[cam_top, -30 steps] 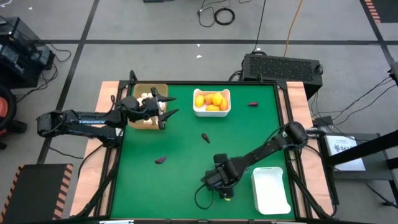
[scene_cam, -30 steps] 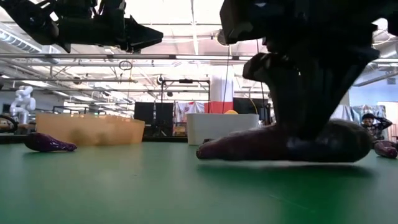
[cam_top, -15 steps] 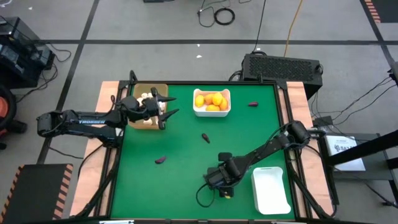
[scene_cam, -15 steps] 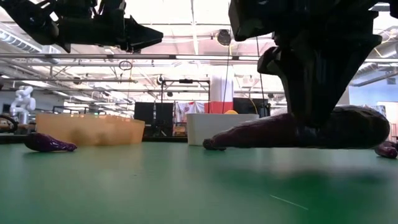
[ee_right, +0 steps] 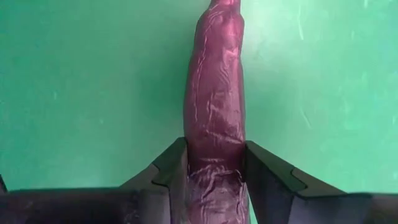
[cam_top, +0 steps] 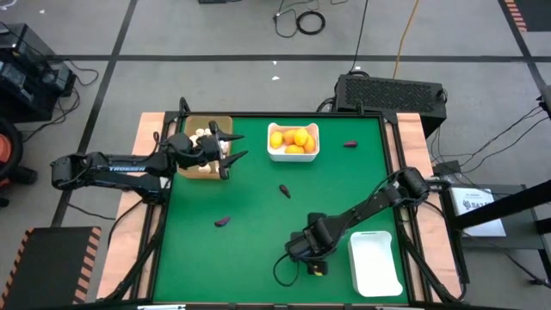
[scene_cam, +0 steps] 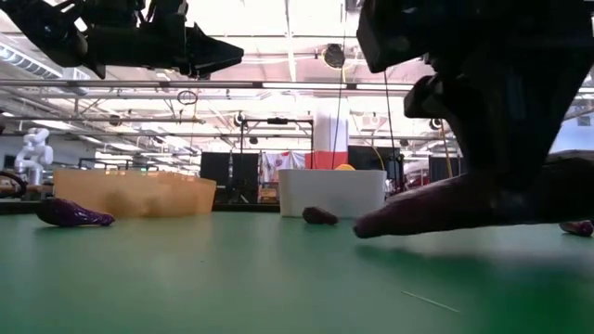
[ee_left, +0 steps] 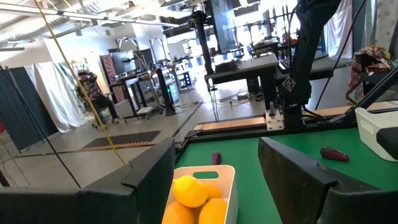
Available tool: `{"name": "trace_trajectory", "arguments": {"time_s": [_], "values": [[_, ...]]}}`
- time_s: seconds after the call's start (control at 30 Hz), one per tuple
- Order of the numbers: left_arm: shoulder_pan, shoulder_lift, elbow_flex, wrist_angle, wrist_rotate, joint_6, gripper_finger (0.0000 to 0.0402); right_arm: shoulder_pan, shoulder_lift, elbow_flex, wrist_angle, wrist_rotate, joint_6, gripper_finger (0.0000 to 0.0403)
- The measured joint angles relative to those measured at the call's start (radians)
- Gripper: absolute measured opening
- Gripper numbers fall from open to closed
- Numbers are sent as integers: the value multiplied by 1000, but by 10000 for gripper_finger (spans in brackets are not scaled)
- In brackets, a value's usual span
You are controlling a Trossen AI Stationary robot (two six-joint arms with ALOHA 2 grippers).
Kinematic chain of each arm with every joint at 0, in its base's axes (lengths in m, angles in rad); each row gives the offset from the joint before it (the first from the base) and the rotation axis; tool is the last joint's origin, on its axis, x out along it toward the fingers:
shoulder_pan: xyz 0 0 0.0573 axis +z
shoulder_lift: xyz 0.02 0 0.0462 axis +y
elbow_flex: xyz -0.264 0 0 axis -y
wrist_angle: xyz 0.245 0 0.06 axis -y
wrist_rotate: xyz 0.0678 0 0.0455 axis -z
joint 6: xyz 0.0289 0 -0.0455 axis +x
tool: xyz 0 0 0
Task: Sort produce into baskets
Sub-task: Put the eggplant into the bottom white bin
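Note:
My right gripper point(cam_top: 312, 258) is near the table's front edge, shut on a long dark purple eggplant point(ee_right: 214, 93) that hangs just above the green table point(scene_cam: 186, 278). My left gripper point(cam_top: 231, 151) waits open, level in the air above the tan tray point(cam_top: 203, 148) of white bulbs. A white bin point(cam_top: 293, 142) at the far middle holds orange-yellow fruits. Small purple pieces lie on the table at far right point(cam_top: 349, 144), centre point(cam_top: 284, 190) and left of centre point(cam_top: 222, 222). An empty white bin point(cam_top: 374, 263) stands right of my right gripper. My right gripper pinches the eggplant's thicker half point(ee_right: 214, 163) between its two fingers point(ee_right: 171, 165), one on each long side. The fingers come from above, pointing down, and lie across it. The eggplant is lifted clear of the table, tilted, with its narrow tip point(scene_cam: 371, 225) lowest.
Wooden rails point(cam_top: 411, 138) border the table's left and right sides. Open green surface lies between the small purple pieces and the near edge. Workbenches and equipment fill the room beyond the table.
My right gripper has raised the eggplant from lying flat on the table to hanging clear of it. The wrist has rolled, so the eggplant has swung about and tipped, narrow tip down. Gripper and eggplant have shifted slightly toward the empty white bin.

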Motion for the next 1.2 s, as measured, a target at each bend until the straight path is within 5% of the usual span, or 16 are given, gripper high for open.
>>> {"name": "trace_trajectory", "arguments": {"time_s": [0.27,0.5,0.8,1.2], "values": [[0,0,0,0,0,0,239,0,-66,0,-75,0,47,128],[0,0,0,0,0,0,239,29,-212,0,-230,1,277,128],[0,0,0,-8,0,1,239,194,-350,1,-407,5,841,128],[0,0,0,-9,0,0,239,423,-326,1,-442,0,1477,128]]}}
